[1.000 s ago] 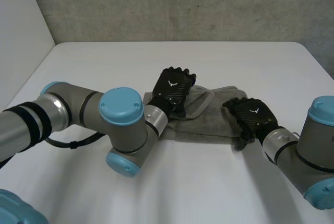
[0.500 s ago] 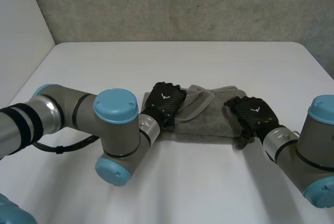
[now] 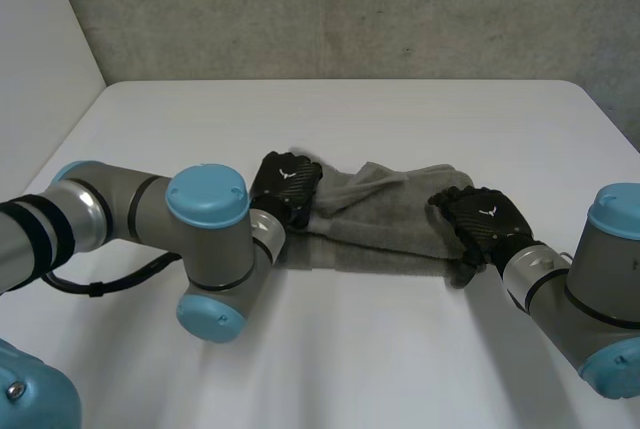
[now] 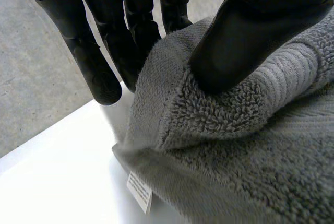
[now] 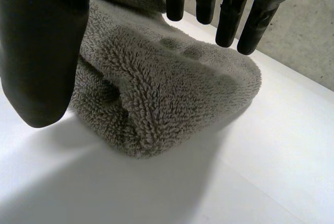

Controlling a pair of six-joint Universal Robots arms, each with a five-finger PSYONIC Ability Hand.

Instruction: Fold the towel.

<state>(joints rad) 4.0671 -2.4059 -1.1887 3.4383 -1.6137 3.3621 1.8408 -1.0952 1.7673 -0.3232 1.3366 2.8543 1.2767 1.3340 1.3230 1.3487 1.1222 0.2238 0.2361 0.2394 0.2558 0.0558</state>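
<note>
Here's the white table (image 3: 400, 349), a broad matte top with 2 rounded far corners, softly and evenly lit right across its surface. Behind it runs a grey concrete wall (image 3: 350, 9), rough and mottled with small pits, rising straight from the table's far edge. Over on the left a smooth white panel (image 3: 40, 39) stands upright and meets that concrete at the corner.

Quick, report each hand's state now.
Left hand: shut on the towel, thumb pinching it against the fingers.
Right hand: open, fingers straight above the towel's other end.
</note>
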